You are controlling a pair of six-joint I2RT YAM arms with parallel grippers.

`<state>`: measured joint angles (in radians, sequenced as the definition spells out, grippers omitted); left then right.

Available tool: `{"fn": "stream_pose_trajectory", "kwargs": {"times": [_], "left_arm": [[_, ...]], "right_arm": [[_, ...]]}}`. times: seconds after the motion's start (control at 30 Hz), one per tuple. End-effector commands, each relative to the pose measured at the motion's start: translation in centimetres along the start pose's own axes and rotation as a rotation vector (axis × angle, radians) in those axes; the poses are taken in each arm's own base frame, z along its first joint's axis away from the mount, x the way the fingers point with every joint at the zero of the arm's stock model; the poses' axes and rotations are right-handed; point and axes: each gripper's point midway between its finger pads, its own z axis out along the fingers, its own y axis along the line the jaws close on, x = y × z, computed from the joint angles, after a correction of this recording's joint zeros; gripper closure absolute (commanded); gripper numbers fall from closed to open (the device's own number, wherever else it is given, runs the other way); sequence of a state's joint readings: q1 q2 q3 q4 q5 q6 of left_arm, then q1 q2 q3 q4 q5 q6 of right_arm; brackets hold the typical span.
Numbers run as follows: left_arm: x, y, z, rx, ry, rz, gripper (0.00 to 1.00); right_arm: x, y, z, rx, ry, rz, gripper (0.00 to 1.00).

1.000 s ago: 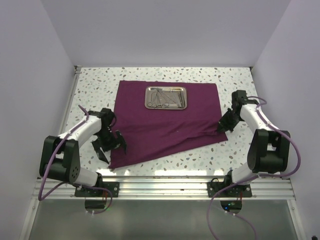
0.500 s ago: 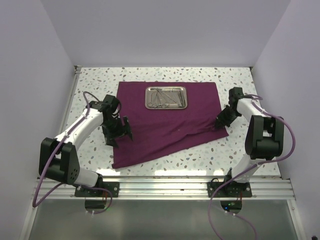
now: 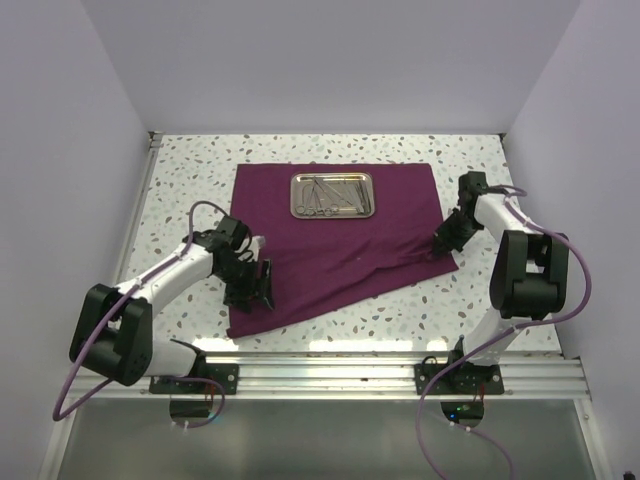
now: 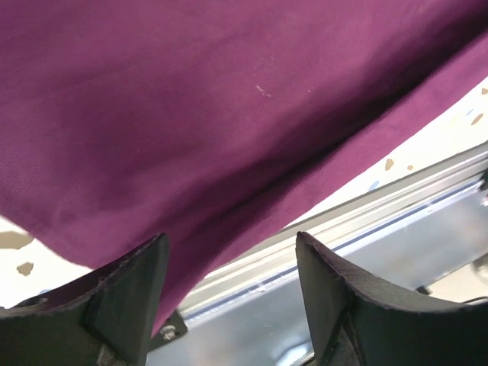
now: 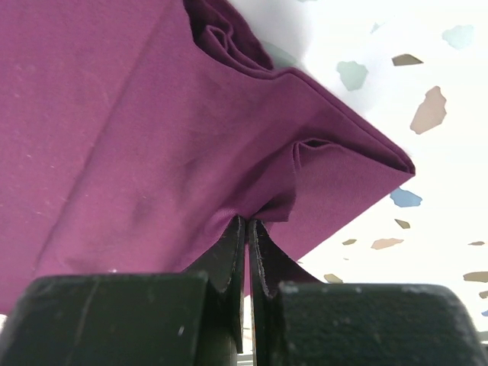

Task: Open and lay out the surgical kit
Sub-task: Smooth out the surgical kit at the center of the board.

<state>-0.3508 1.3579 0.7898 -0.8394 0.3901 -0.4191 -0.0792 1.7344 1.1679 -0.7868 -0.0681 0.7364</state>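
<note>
The right jaws are pressed together, pinching a corner fold of the maroon cloth (image 5: 152, 137). The left jaws stand spread, the cloth's near edge just ahead of them. The steel tray (image 3: 294, 196) lies on it, well beyond both.

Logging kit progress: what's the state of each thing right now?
cloth wrap: spread out, near right corner bunched
steel tray: uncovered, on the cloth wrap
instruments: inside the steel tray
left gripper: open, at near left cloth edge
right gripper: shut on cloth wrap corner
</note>
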Motion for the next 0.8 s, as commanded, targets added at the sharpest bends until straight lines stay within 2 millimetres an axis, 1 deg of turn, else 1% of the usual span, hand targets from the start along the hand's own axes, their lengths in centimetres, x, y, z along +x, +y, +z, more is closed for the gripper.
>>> {"fn": "stream_pose_trajectory", "kwargs": {"times": [0.0,0.03,0.1,0.13,0.17,0.23,0.33,0.37,0.4,0.43,0.47,0.5,0.53,0.57,0.6,0.63,0.67,0.7,0.73,0.77], "left_arm": [[-0.6,-1.1,0.3,0.068,-0.055,0.124,0.3],[-0.3,-1.0,0.5,0.063,-0.048,0.126,0.3],[0.2,-0.4,0.9,0.053,-0.035,0.125,0.35],[0.4,-0.3,1.1,0.055,-0.029,0.124,0.39],[0.7,-0.2,1.2,0.059,-0.021,0.124,0.46],[0.8,-0.2,1.2,0.058,-0.017,0.122,0.52],[0.8,-0.3,1.3,0.064,-0.011,0.122,0.77],[1.0,-0.4,1.3,0.07,-0.005,0.122,0.9],[0.9,-0.6,1.2,0.077,-0.001,0.121,1.0],[0.9,-0.7,1.0,0.078,-0.001,0.124,1.0],[0.4,-1.3,0.3,0.087,-0.011,0.131,1.0],[0.1,-1.7,-0.2,0.095,-0.02,0.139,1.0],[-1.5,-2.8,-1.6,0.101,-0.073,0.163,1.0],[-1.8,-2.8,-2.3,0.077,-0.081,0.162,1.0],[-2.9,-2.4,-3.0,0.021,-0.119,0.166,1.0],[-3.8,-2.3,-3.6,-0.011,-0.139,0.165,1.0],[-5.7,-2.4,-5.2,-0.064,-0.203,0.175,1.0],[-6.8,-2.4,-5.6,-0.095,-0.217,0.174,1.0],[-7.9,-2.4,-6.2,-0.122,-0.243,0.178,1.0],[-9.8,-3.4,-8.1,-0.133,-0.305,0.193,1.0]], "right_arm": [[-1.5,-0.1,-1.0,0.022,-0.051,-0.022,1.0],[-1.5,-0.1,-1.1,0.026,-0.052,-0.027,1.0],[-1.6,-0.2,-1.3,0.034,-0.057,-0.03,1.0],[-1.6,-0.3,-1.3,0.037,-0.056,-0.031,1.0],[-1.7,-0.3,-1.4,0.039,-0.058,-0.032,1.0],[-1.7,-0.3,-1.4,0.044,-0.053,-0.037,1.0],[-1.8,-0.6,-1.7,0.057,-0.06,-0.046,1.0],[-1.8,-0.7,-1.9,0.057,-0.066,-0.047,1.0],[-1.7,-0.8,-2.2,0.06,-0.062,-0.053,1.0],[-1.6,-0.8,-2.5,0.06,-0.064,-0.058,1.0],[-1.6,-0.9,-2.9,0.058,-0.068,-0.058,1.0],[-1.6,-0.9,-3.7,0.05,-0.075,-0.066,1.0],[-1.7,-0.7,-4.3,0.04,-0.085,-0.064,1.0],[-1.7,-0.6,-4.8,0.03,-0.09,-0.065,1.0],[-1.7,-0.3,-5.4,0.016,-0.095,-0.062,1.0],[-2.3,0.2,-6.2,-0.005,-0.119,-0.057,1.0],[-2.2,0.9,-6.8,-0.033,-0.112,-0.052,1.0],[-2.8,1.8,-7.8,-0.055,-0.123,-0.048,1.0],[-3.1,2.2,-8.1,-0.063,-0.119,-0.042,1.0],[-3.4,2.7,-8.5,-0.072,-0.121,-0.041,1.0]]}}
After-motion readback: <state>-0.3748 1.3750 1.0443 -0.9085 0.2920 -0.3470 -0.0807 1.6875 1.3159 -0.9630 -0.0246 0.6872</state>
